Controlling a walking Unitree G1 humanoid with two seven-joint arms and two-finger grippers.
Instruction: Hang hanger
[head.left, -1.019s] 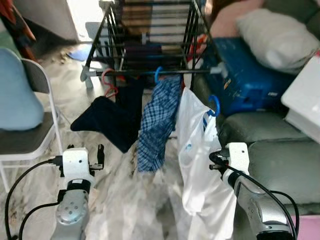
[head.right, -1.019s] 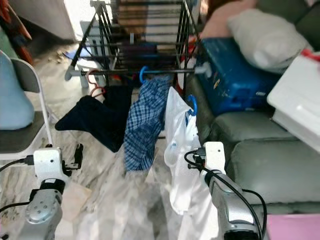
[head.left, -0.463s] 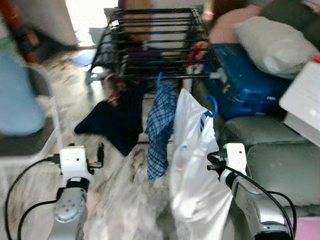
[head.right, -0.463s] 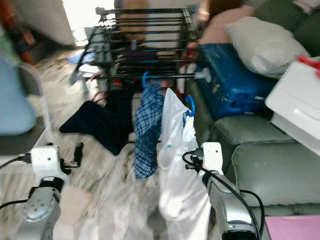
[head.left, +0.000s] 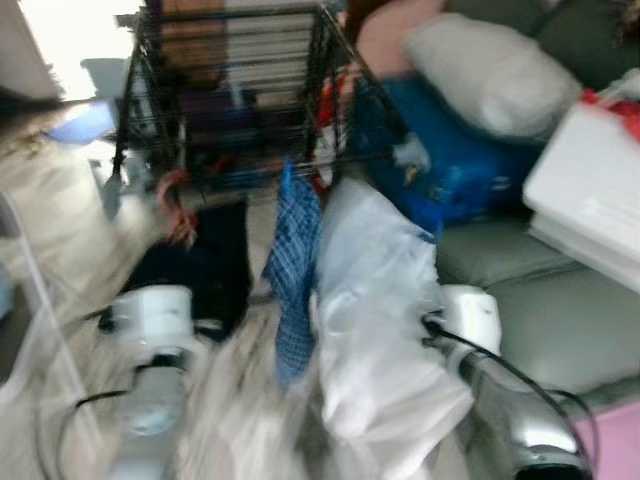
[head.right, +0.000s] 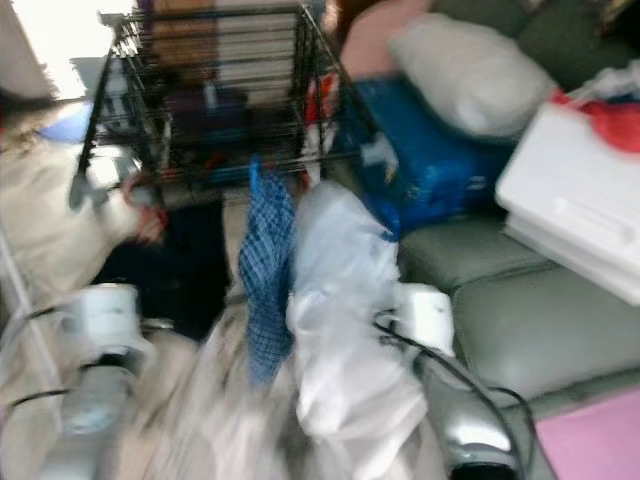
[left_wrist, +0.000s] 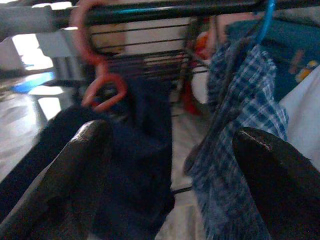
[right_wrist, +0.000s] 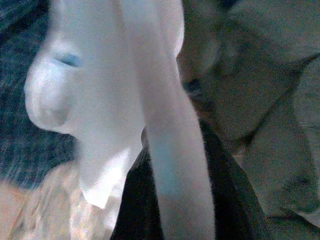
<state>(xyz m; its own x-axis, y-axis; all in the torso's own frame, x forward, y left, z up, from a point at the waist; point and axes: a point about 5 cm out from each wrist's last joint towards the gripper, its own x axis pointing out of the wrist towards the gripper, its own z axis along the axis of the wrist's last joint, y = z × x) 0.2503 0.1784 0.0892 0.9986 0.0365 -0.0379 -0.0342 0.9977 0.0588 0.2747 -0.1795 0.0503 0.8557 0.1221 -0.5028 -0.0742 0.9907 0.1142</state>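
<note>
In the left wrist view the left gripper (left_wrist: 170, 165) is seen with its two black fingers (left_wrist: 75, 165) spread wide apart and nothing held between them; beyond the gap a dark navy garment (left_wrist: 135, 165) hangs from a red hanger (left_wrist: 97, 75) hooked over a black rail (left_wrist: 165, 9) along the top of the frame, and a blue checked shirt (left_wrist: 240, 130) hangs from a blue hanger (left_wrist: 265, 22) at the upper right. In the right wrist view the right gripper (right_wrist: 175, 200) is seen low in the frame with a white garment (right_wrist: 120, 90) draped over it; whether its fingers are closed on the cloth cannot be told. In the blurred head views the white garment (head.left: 375, 310) is bunched at the centre, just left of the right wrist, with the checked shirt just to its left. The black drying rack (head.left: 230, 90) stands at the upper left of the frame. A blue case (head.left: 450, 160) and a white pillow (head.left: 490, 75) lie on a grey-green sofa (head.left: 560, 320) at the right.
</note>
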